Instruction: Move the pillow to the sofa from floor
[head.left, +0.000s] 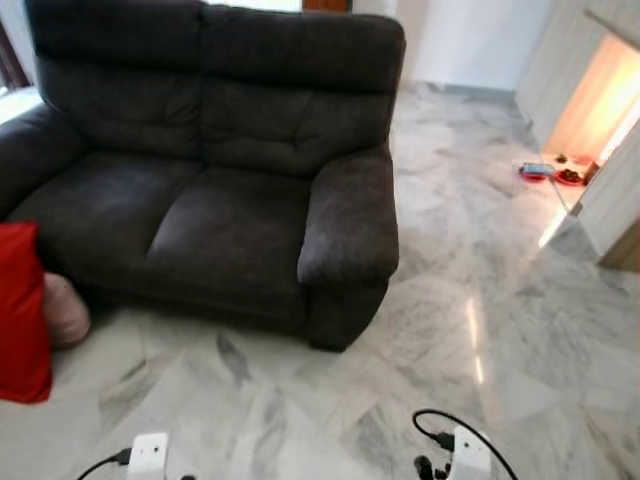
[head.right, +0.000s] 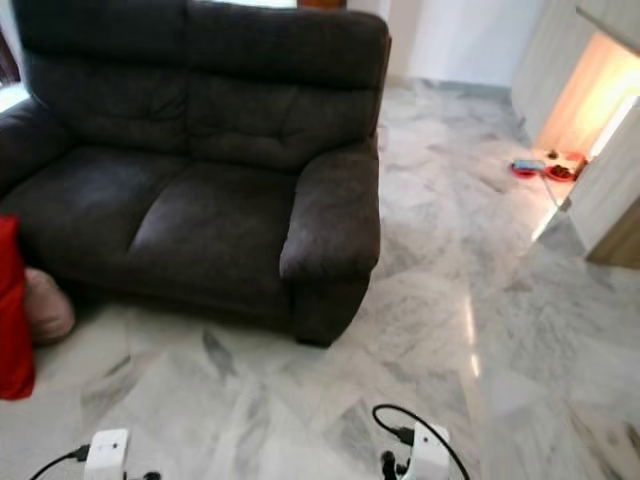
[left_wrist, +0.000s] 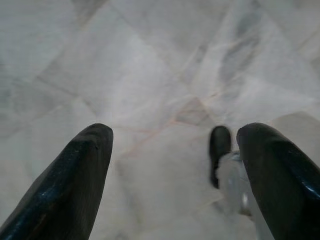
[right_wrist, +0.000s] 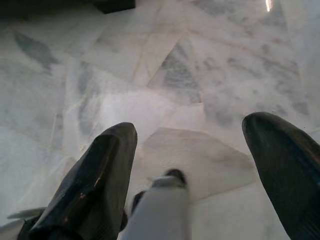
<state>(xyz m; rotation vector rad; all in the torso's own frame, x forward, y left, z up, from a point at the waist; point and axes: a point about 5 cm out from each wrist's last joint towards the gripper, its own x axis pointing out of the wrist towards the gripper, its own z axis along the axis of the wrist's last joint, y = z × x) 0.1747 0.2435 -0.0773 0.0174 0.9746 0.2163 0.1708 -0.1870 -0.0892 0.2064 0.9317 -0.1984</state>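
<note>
Both sets of jaws stand wide apart and empty, the left gripper and right gripper hanging low over the marble floor. Out past them, the red pillow stands on the floor at the far left, against the sofa, with a pale cushion just beside it. To do this well, the robot should probably turn left, centre the pillow, then take it from both sides.

A red pillow stands on the marble floor beside the dark sofa.
</note>
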